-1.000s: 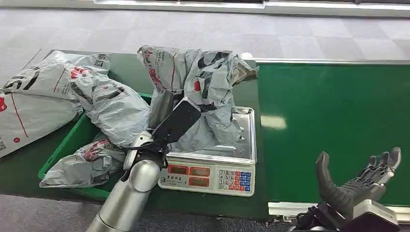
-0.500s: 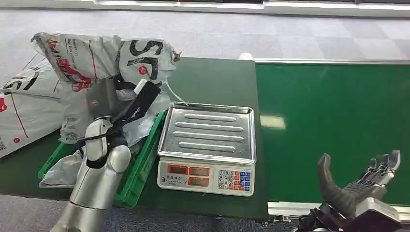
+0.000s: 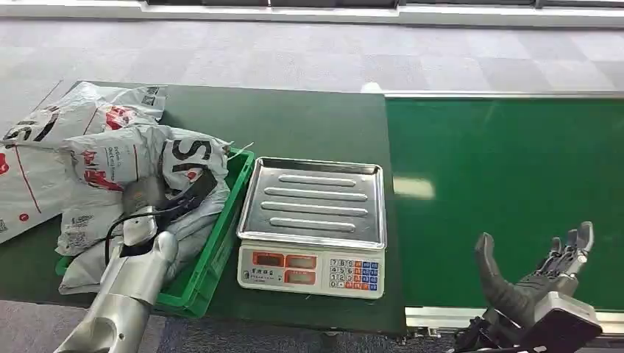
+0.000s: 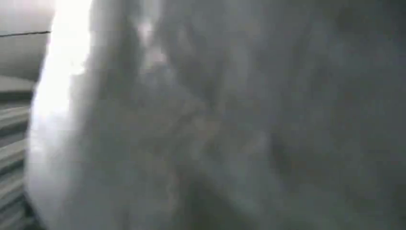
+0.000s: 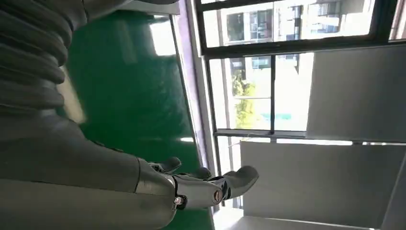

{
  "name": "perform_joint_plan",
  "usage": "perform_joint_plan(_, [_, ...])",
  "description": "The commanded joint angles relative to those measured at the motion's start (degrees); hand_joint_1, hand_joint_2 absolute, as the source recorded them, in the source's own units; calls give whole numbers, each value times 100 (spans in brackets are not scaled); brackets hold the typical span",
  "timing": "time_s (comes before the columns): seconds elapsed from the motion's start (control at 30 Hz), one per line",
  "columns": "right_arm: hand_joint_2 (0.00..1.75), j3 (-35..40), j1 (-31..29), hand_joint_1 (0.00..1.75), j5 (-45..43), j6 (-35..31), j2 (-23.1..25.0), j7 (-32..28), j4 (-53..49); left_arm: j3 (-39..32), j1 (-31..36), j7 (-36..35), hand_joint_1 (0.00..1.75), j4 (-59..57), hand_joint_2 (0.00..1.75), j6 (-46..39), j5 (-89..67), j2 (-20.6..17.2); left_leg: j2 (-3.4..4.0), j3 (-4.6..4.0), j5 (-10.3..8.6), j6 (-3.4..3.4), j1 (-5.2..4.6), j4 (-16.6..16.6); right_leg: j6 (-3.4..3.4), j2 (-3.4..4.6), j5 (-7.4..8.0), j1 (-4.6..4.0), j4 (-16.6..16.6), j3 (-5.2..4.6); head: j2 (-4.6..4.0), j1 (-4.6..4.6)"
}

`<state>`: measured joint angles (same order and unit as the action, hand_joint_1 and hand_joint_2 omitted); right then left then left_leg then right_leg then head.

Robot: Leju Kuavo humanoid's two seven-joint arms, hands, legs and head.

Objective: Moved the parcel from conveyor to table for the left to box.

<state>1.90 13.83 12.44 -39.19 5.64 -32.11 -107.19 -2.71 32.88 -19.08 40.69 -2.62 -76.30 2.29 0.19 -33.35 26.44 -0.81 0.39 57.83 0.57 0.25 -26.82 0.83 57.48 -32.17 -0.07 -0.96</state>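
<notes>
While the left hand point(image 3: 158, 197) grips a grey parcel point(image 3: 140, 158), it sits over the green crate point(image 3: 221, 239).
Right hand point(image 3: 541, 276) spread, holding nothing, above the conveyor point(image 3: 508, 169).

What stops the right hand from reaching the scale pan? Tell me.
Probably nothing: the right hand hovers open above the conveyor belt, and the scale beside it has a bare pan.

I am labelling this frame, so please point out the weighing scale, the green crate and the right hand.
weighing scale point(image 3: 313, 202): head view, on its steel pan.
green crate point(image 3: 221, 243): head view, on the wall nearest the scale.
right hand point(image 3: 537, 276): head view, on the palm, fingers spread.
</notes>
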Motion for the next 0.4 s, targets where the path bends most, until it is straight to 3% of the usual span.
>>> perform_joint_plan(0.03, [175, 87, -34, 0, 29, -5, -153, 60, 255, -805, -310, 243, 0, -393, 175, -64, 345, 15, 40, -6, -50, -3, 3, -58, -12, 38, 59, -4, -48, -32, 0, 0])
perform_joint_plan(0.1, [175, 1, 135, 0, 22, -5, -133, 46, 109, -902, -675, 531, 0, 770, 175, -568, 703, 233, 21, 46, -4, -11, -3, -31, -14, 17, 7, -7, -21, 26, 0, -2])
perform_joint_plan(0.17, [175, -54, 236, 0, 27, -20, -102, 5, 48, -920, -995, 1310, 0, 1791, 175, -1538, 1404, 404, 6, 76, 18, -16, -6, -19, -20, 2, -26, -6, 1, 55, 0, -2])
perform_joint_plan(0.27, [175, -119, 456, 0, -30, -29, -57, -137, -80, -512, -1697, 1795, 0, 3667, 175, -2046, 2517, 393, 3, 67, 9, -24, 0, -33, -29, -1, -21, -11, -11, 40, 0, -2])
perform_joint_plan(0.3, [175, -131, 513, 0, -63, -30, -46, -178, -107, -391, -1926, 2022, 0, 4125, 175, -2292, 2873, 331, 8, 109, 13, -30, 1, -33, -31, 3, -31, -10, -10, 44, 0, -2])
perform_joint_plan(0.33, [175, -135, 520, 0, -65, -25, -44, -182, -108, -374, -1973, 1990, 0, 4214, 175, -2274, 2895, 319, 11, 141, 25, -41, 6, -20, -35, 9, -44, -9, 4, 58, 0, -2])
perform_joint_plan(0.37, [175, -130, 569, 0, -93, 2, -54, -178, -101, -292, -2231, 2541, 0, 4705, 175, -2642, 3511, 302, 14, 127, 25, -42, 9, -20, -35, 14, -44, -12, 5, 45, 0, -2])
perform_joint_plan(0.4, [175, -132, 584, 0, -97, 5, -54, -188, -102, -266, -2313, 2535, 0, 4832, 175, -2651, 3520, 291, 11, 124, 26, -45, 10, -19, -34, 14, -48, -18, 11, 42, 0, 0])
